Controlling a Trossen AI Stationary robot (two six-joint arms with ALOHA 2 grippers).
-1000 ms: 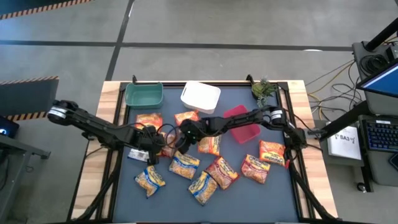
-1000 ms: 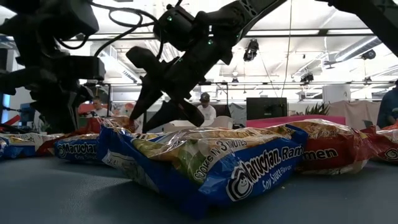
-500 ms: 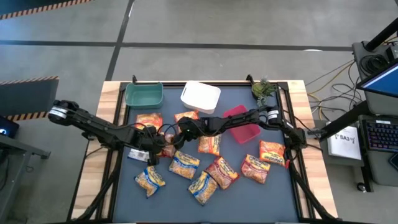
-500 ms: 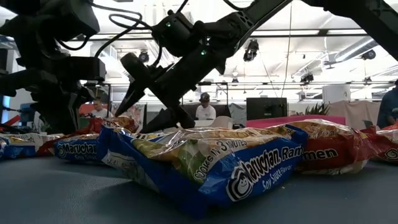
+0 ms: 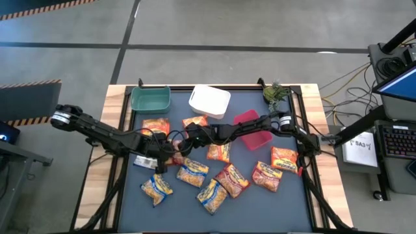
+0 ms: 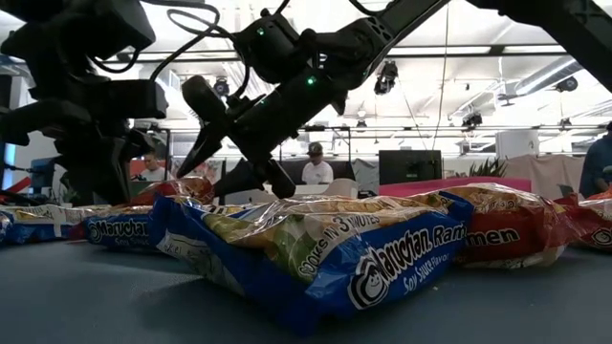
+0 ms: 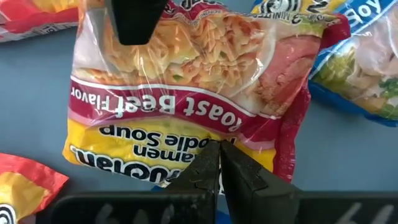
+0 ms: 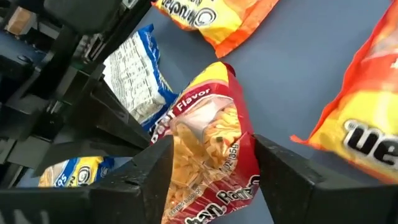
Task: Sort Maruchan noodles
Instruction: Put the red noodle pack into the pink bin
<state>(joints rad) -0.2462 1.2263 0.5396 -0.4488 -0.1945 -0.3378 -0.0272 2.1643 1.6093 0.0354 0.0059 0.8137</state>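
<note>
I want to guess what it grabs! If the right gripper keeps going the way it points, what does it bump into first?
Most likely the red Roast Beef noodle packet. The right gripper is open with that packet sitting between its fingers, so it meets that first. The left gripper, shut, is close behind it.

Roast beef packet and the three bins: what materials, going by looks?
Roast beef packet: thin glossy plastic film; crinkles, glare, noodles showing through a clear window. Green bin, white bin, red bin: likely moulded plastic, opaque and smooth with rounded rims, though the high view leaves their finish open.
</note>
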